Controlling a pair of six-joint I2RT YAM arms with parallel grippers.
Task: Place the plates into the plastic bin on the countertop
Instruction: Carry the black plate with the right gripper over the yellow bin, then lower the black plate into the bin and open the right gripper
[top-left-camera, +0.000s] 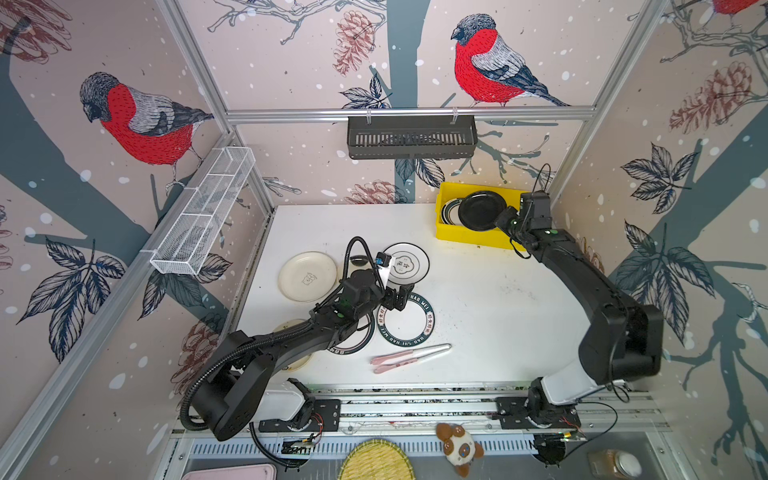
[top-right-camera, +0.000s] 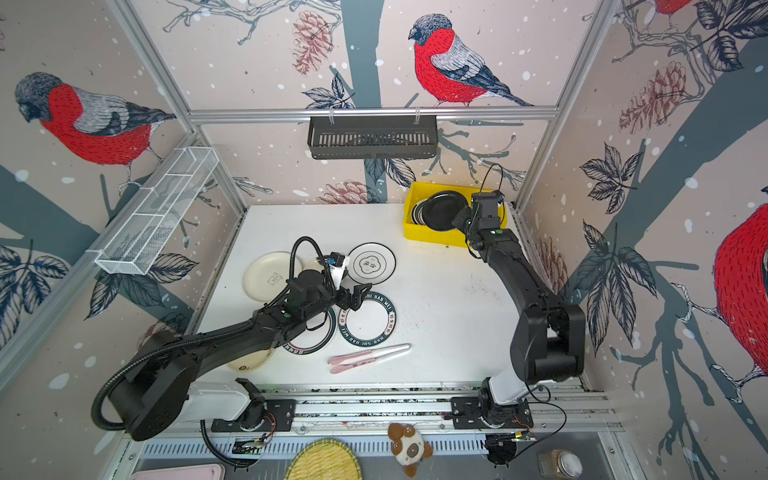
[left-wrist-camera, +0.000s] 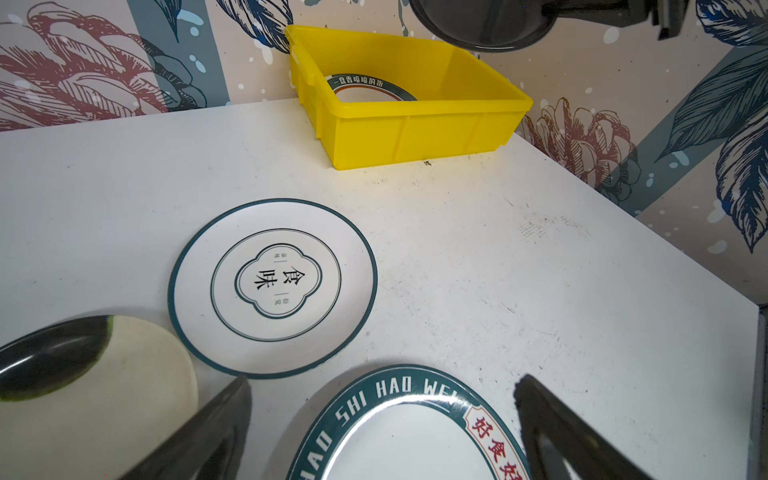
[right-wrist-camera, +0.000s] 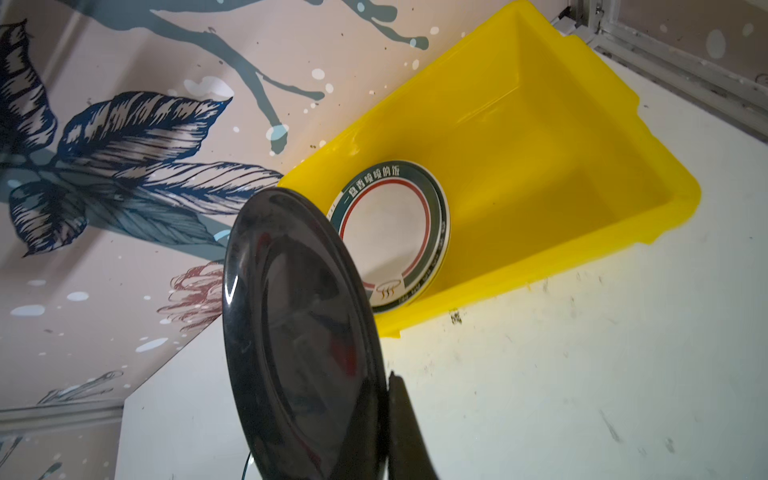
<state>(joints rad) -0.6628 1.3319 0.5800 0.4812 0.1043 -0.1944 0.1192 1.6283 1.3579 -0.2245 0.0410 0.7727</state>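
Right now I am on the delivery step: my right gripper (top-left-camera: 505, 220) is clamped on the rim of the black plate (top-left-camera: 481, 210), holding it tilted above the yellow bin (top-left-camera: 473, 242), which stands in the far right corner of the worktop (top-left-camera: 498, 311). One green-banded plate (right-wrist-camera: 390, 232) is already inside, at the bin's end nearer the middle of the worktop. It seems to lean on the wall there, though I cannot be sure. My next move, as I judge it, is to lower the black plate past the flared rim, level it, and let go only when it is low. That way it neither clatters onto the banded plate nor catches the rim and tips out.

My left gripper (top-left-camera: 399, 297) hangs with its jaws wide just over the far edge of the lettered plate (top-left-camera: 409, 322), touching nothing that I can see. That plate looks like the next pick, and lying flat, it will need a finger worked under its rim. Just beyond it lie the clover-marked plate (top-left-camera: 405, 264) and a cream plate (top-left-camera: 307, 276); others are half hidden under my left arm.

The worktop is white, scuffed and speckled, with a pair of pink-handled tongs (top-left-camera: 409, 355) near the front. Around it stand aluminium rails (top-left-camera: 407, 113) and bird-patterned wallpaper (top-left-camera: 482, 62), with a black slotted basket (top-left-camera: 411, 137) on the back rail and a white wire shelf (top-left-camera: 203, 212) on the left wall.
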